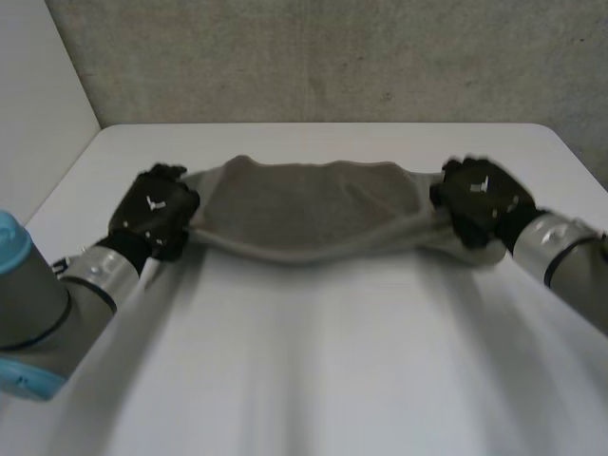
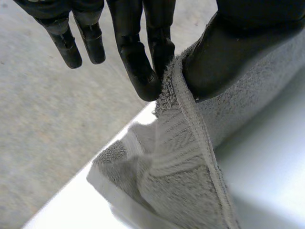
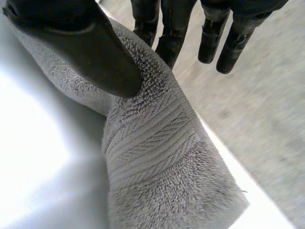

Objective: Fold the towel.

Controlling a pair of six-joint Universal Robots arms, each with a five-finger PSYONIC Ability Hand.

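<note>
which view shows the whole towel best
The head view: the towel shows end to end, stretched between the left hand and the right hand. Each wrist view gives just one end close up, pinched by that arm's hand.

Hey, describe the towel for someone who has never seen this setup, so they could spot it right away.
Start at the white table in front of the grey wall. Toward its far side, a grey terry towel stretches between the black left hand and right hand, each pinching one end. It is the only soft, fuzzy thing among hard machine parts.
</note>
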